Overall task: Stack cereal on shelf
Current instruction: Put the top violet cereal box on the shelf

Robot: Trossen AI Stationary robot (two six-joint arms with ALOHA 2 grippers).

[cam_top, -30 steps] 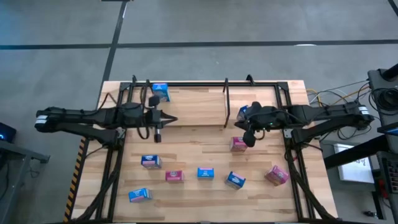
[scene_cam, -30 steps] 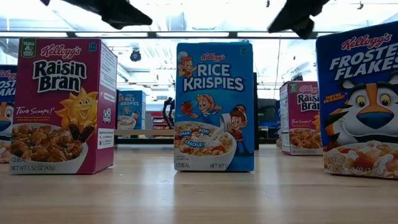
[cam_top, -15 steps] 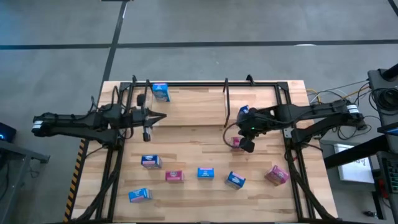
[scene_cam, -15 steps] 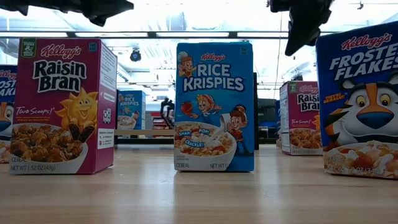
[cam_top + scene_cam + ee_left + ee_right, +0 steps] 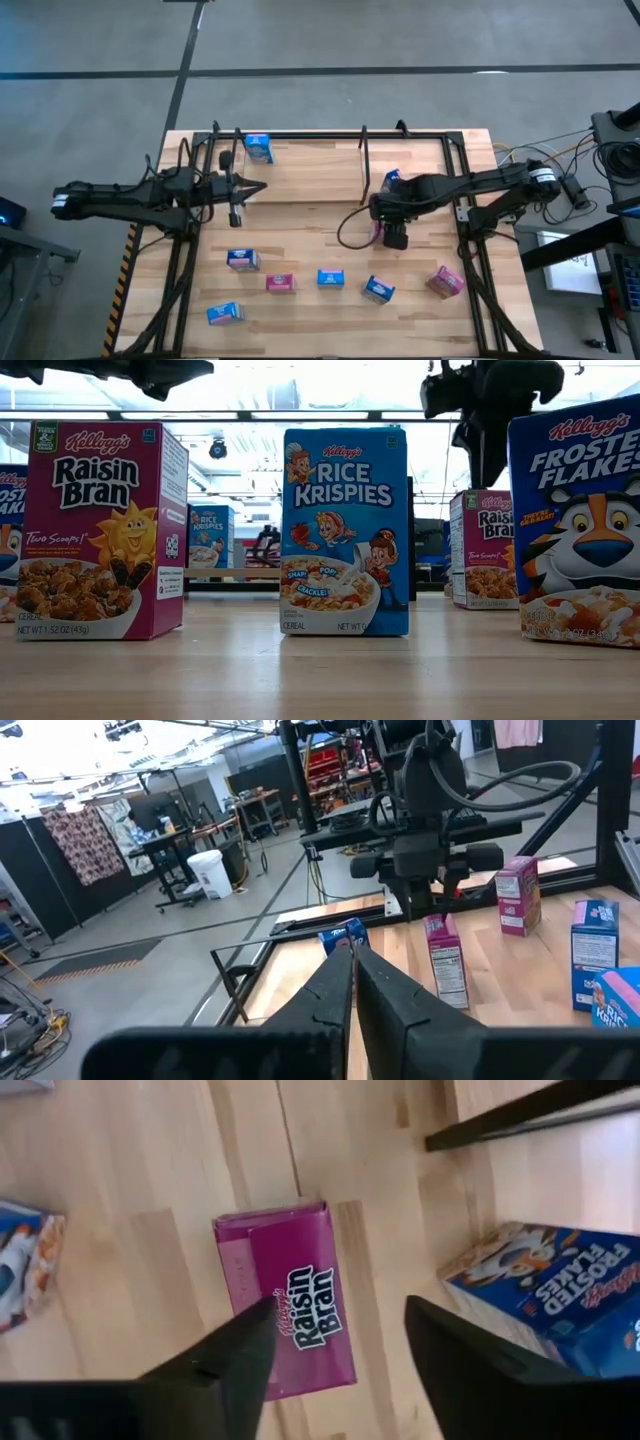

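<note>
- One blue cardboard cereal box stands in the black wire shelf (image 5: 363,150) at the table's far edge; another is on the table to the right of the shelf.
- Right gripper (image 5: 395,236), fingers apart, hovers over a magenta Raisin Bran box (image 5: 286,1298); left gripper (image 5: 236,217) is closed, empty.
- Six boxes wait along the near edge.

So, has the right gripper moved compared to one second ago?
Yes. In the high view the right gripper has shifted toward the table's near edge and now hangs, open, over the pink Raisin Bran box, farther from the shelf.
</note>
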